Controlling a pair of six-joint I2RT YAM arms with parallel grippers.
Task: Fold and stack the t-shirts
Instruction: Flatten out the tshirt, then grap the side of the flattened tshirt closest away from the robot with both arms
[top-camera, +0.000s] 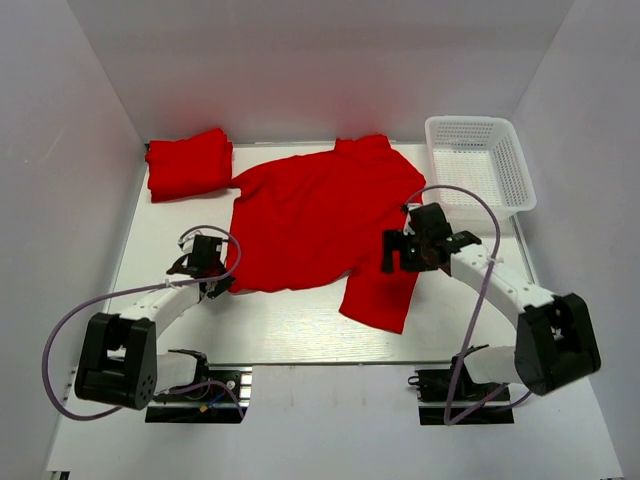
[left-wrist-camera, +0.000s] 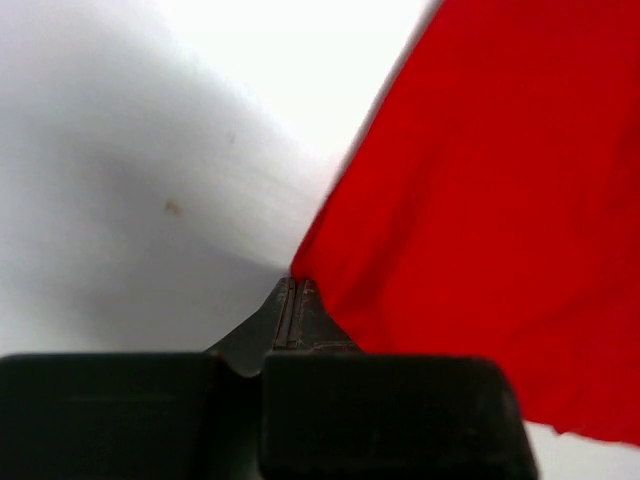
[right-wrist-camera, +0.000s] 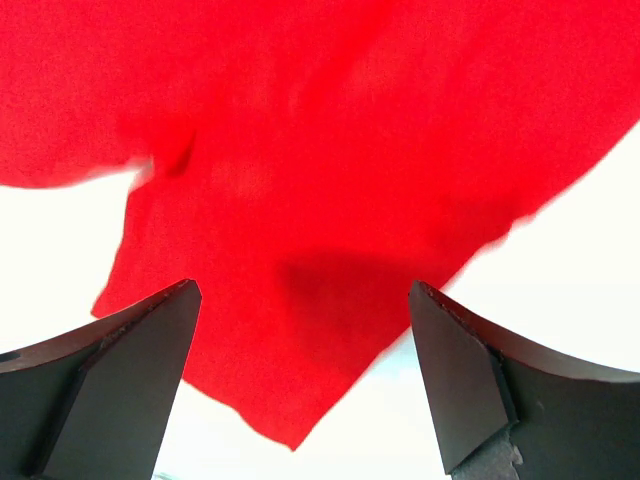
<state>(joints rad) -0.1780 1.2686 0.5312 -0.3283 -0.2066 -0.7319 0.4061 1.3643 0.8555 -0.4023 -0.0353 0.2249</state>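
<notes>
One red t-shirt (top-camera: 310, 215) lies spread flat in the middle of the table, its right sleeve (top-camera: 382, 295) pointing toward the near edge. A folded stack of red t-shirts (top-camera: 188, 163) sits at the back left. My left gripper (top-camera: 218, 280) is at the spread shirt's near left corner. In the left wrist view its jaws are pressed together (left-wrist-camera: 295, 283) with the cloth corner (left-wrist-camera: 470, 200) starting right at the tips. My right gripper (top-camera: 393, 252) hovers over the right sleeve. It is open (right-wrist-camera: 300, 290) and empty, with the sleeve cloth (right-wrist-camera: 300, 200) below it.
A white mesh basket (top-camera: 478, 165) stands at the back right, beside the shirt's far right corner. White walls close in the table on the left, back and right. Bare white table (top-camera: 290, 325) runs along the near edge.
</notes>
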